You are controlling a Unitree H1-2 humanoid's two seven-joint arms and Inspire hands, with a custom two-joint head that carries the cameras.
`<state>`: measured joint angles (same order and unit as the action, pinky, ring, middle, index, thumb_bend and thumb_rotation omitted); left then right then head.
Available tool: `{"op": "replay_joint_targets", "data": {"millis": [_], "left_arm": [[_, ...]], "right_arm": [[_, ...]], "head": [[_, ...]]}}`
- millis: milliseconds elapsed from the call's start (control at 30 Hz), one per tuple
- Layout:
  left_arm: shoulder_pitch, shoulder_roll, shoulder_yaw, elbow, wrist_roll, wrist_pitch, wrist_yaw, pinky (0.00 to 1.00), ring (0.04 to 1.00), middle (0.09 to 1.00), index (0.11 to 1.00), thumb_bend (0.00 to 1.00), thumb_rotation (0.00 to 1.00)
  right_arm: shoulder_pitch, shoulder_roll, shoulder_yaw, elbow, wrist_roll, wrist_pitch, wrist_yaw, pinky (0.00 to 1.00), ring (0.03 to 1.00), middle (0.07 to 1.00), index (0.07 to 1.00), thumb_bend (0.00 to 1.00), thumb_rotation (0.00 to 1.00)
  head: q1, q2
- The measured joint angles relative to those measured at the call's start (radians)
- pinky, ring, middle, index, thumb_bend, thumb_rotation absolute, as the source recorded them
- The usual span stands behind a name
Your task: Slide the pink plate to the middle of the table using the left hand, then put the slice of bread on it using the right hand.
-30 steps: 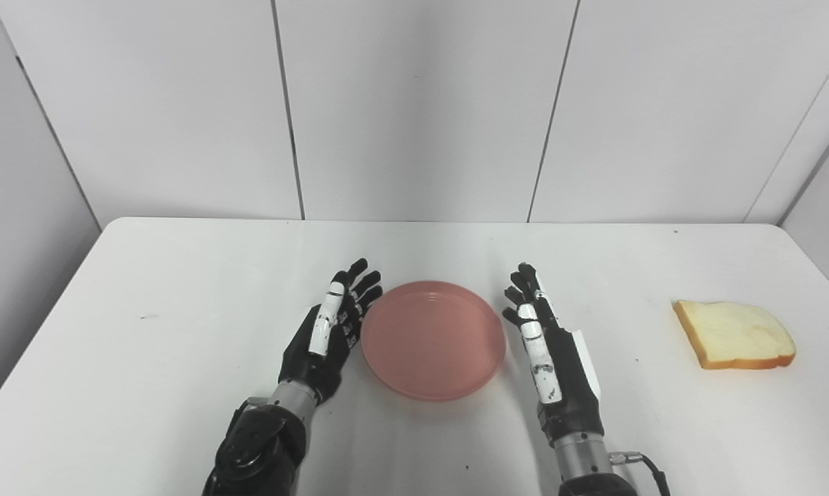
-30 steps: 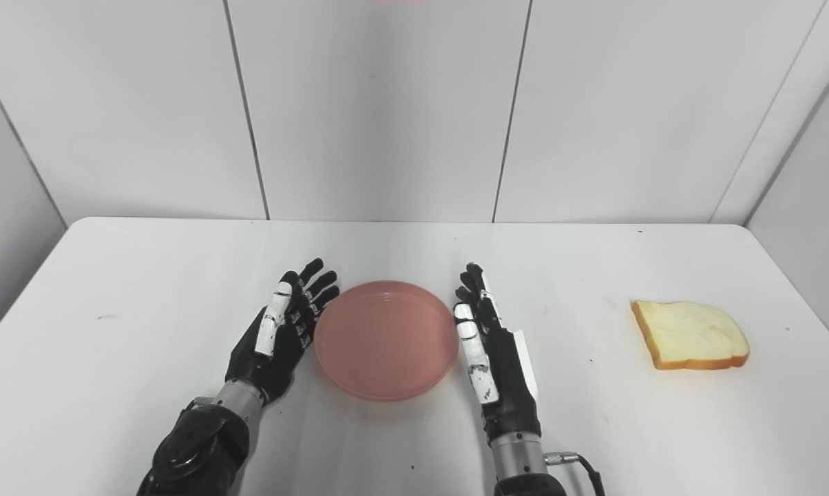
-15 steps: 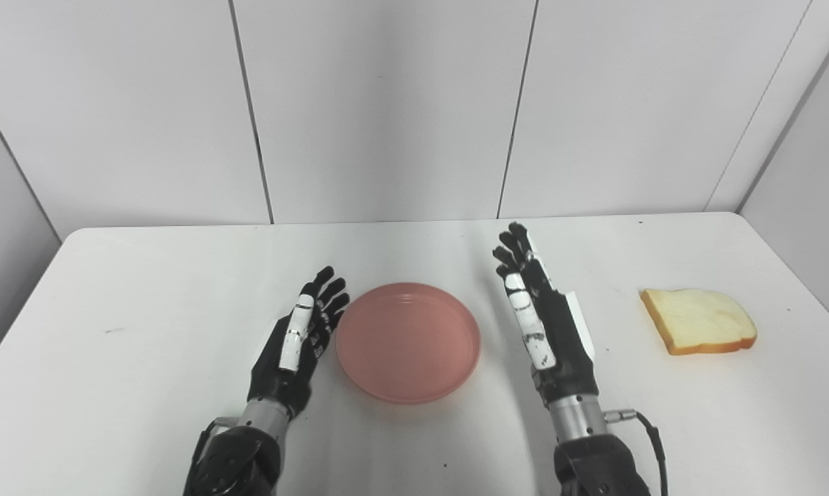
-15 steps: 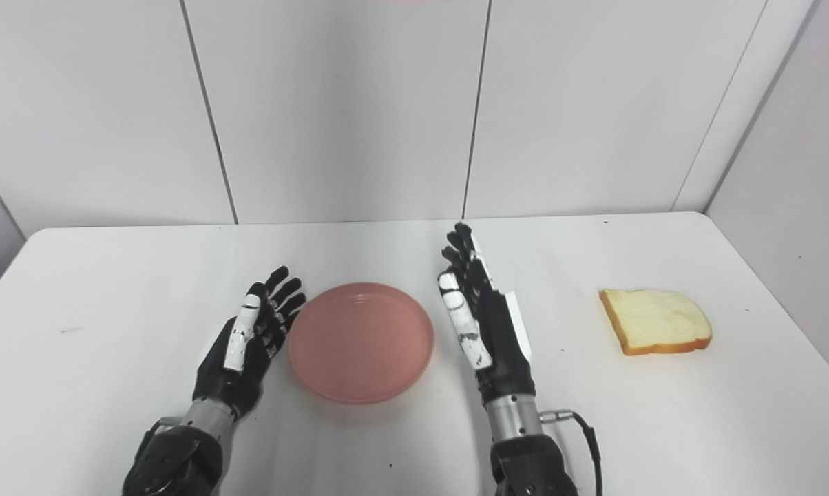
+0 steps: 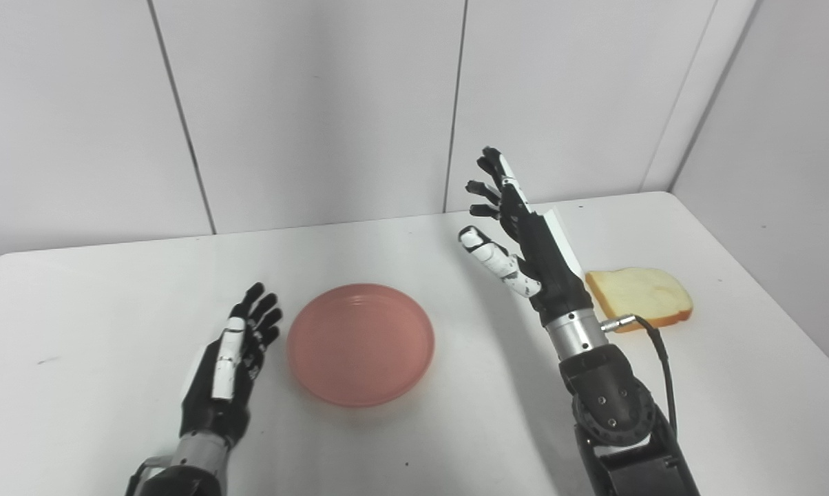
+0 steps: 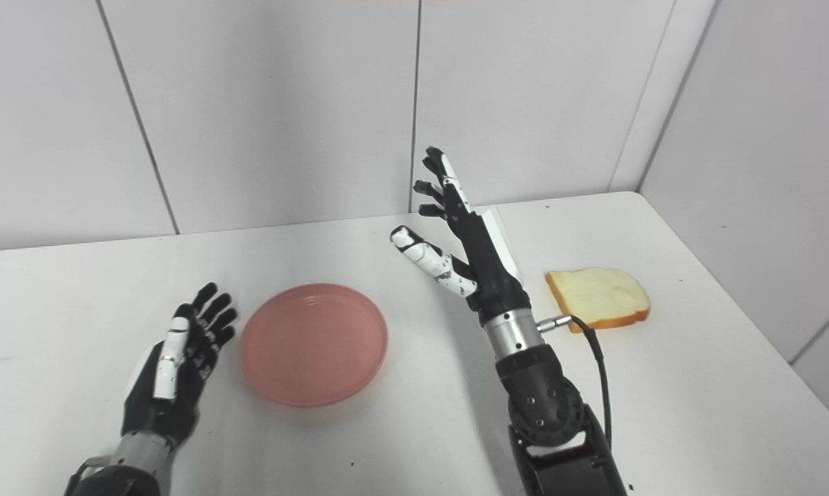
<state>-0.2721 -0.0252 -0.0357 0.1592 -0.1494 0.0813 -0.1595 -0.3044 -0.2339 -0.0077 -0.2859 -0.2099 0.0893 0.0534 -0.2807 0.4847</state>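
Observation:
The pink plate (image 5: 359, 342) lies flat on the white table (image 5: 456, 427), empty. My left hand (image 5: 230, 358) rests open on the table just left of the plate, a small gap from its rim. My right hand (image 5: 518, 238) is raised above the table, open with fingers spread, between the plate and the slice of bread (image 5: 640, 296). The bread lies flat near the table's right edge, partly behind my right wrist. It also shows in the right eye view (image 6: 600, 296).
White wall panels (image 5: 318, 103) stand behind the table and a side wall (image 5: 786, 172) stands close on the right. A cable (image 5: 662, 365) hangs from my right wrist.
The camera has turned to the right. My right hand has lifted off the table and moved up and right toward the bread. My left hand has drawn back a little from the plate.

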Motion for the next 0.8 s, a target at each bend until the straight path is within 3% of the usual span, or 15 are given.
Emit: {"op": "replay_joint_targets", "data": {"millis": [100,200,367,567,800], "left_arm": [[0.0,0.014,0.0,0.0,-0.004,0.0,-0.013,0.96,0.937,0.94,0.921,0.45,1.0],[0.0,0.02,0.003,0.0,-0.01,0.0,-0.018,0.96,0.944,0.947,0.933,0.46,1.0],[0.004,0.031,0.005,-0.011,-0.027,0.012,-0.035,0.95,0.942,0.949,0.933,0.46,1.0],[0.012,0.041,0.012,-0.036,-0.048,0.015,-0.038,0.95,0.944,0.952,0.938,0.44,1.0],[0.013,0.046,0.023,-0.034,-0.07,0.015,-0.047,0.94,0.934,0.934,0.908,0.44,1.0]], "right_arm": [[-0.002,-0.071,-0.002,-0.01,-0.051,0.037,0.032,0.75,0.849,0.933,0.941,0.71,0.79],[-0.002,-0.133,-0.012,-0.011,-0.077,0.046,0.061,0.75,0.83,0.864,0.857,0.78,0.66],[-0.009,-0.218,-0.028,-0.014,-0.095,0.067,0.119,0.78,0.855,0.881,0.88,0.86,0.57],[-0.025,-0.34,-0.051,-0.037,-0.068,0.153,0.229,0.82,0.87,0.903,0.896,0.98,0.49],[-0.05,-0.476,-0.059,-0.038,-0.075,0.275,0.331,0.84,0.903,0.911,0.899,1.0,0.44]], "head": [[-0.029,0.0],[-0.06,0.0],[-0.083,0.005],[-0.121,0.003],[-0.153,0.003]]}}
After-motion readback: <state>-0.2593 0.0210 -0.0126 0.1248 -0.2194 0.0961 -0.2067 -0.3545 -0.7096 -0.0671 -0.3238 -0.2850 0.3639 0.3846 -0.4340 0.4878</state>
